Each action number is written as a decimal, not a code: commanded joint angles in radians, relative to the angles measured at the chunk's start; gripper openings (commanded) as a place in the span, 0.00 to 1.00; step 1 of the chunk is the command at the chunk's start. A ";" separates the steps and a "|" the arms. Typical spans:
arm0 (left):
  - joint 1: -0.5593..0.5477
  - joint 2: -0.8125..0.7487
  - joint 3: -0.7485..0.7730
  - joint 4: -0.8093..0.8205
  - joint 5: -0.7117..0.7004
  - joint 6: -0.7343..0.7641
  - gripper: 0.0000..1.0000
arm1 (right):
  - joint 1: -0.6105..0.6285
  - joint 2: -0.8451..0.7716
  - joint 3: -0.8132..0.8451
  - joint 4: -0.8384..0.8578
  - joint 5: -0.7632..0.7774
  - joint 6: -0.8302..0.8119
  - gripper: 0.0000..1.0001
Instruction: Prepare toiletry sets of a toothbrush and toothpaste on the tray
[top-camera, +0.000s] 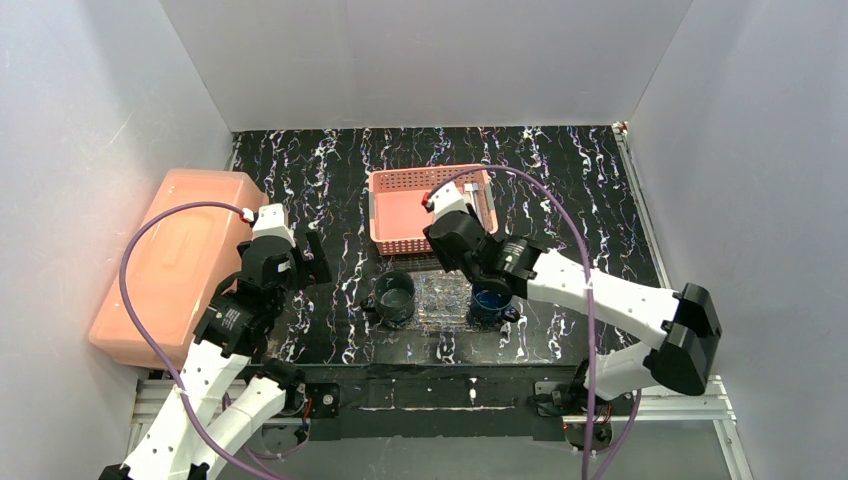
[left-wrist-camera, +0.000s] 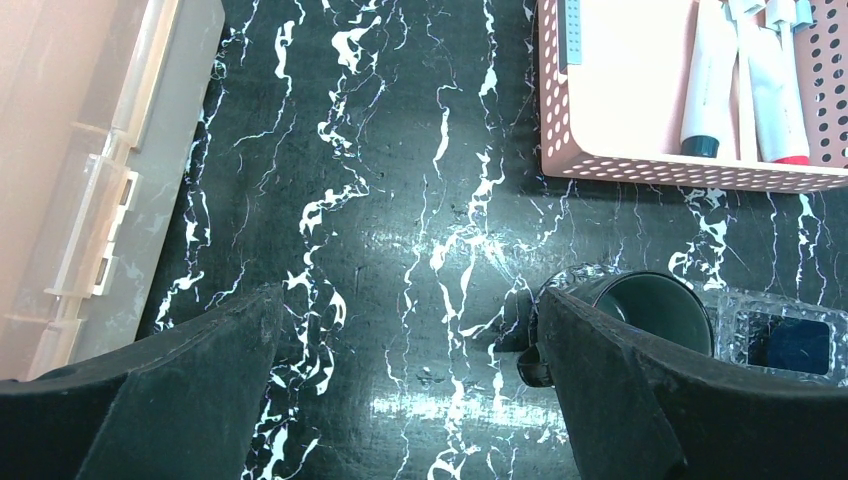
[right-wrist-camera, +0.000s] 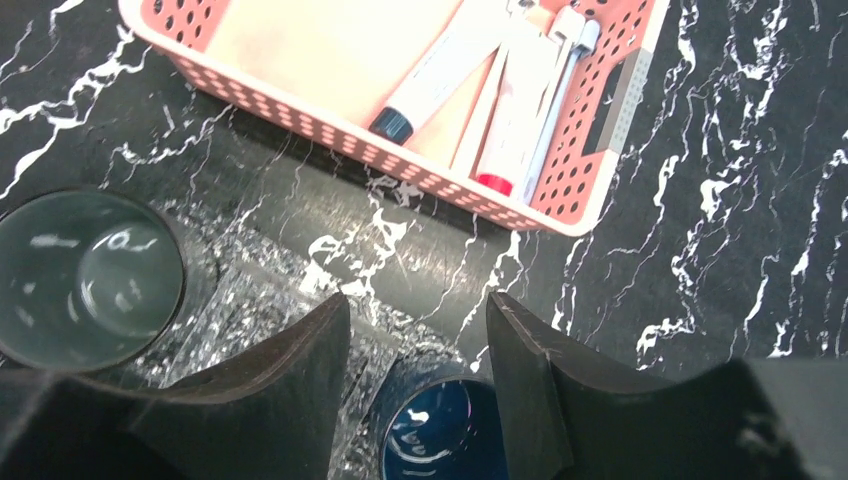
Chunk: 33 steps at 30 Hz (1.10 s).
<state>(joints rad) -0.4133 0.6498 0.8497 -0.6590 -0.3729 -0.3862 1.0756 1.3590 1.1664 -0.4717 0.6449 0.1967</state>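
White toothbrush (right-wrist-camera: 555, 110) is lying in the far pink basket (right-wrist-camera: 300, 108); right jaws are hovering open, empty, above the blue cup (right-wrist-camera: 440, 435) at the tray (right-wrist-camera: 250, 300); left jaws are waiting wide open, out of the way.

A robotics lab test cell: plain white panels (top-camera: 420, 60) wall in a black marbled tabletop (top-camera: 560, 170) at nine, twelve and three o'clock, while a left arm (top-camera: 200, 385) and a right arm (top-camera: 600, 293), each trailing a purple cable (top-camera: 124, 285), stand bolted to an aluminium frame (top-camera: 150, 397) at six o'clock.
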 joint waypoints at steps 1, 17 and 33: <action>0.008 -0.010 -0.005 0.004 0.003 0.000 0.99 | -0.037 0.067 0.104 0.029 0.040 -0.059 0.62; 0.007 0.003 -0.005 0.013 0.045 -0.001 0.99 | -0.231 0.342 0.332 0.041 -0.205 -0.026 0.66; -0.007 0.001 -0.008 0.020 0.064 0.010 0.99 | -0.368 0.588 0.457 0.075 -0.352 0.246 0.70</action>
<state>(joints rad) -0.4145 0.6563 0.8497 -0.6502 -0.3119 -0.3855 0.7330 1.9198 1.5513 -0.4412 0.3359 0.3412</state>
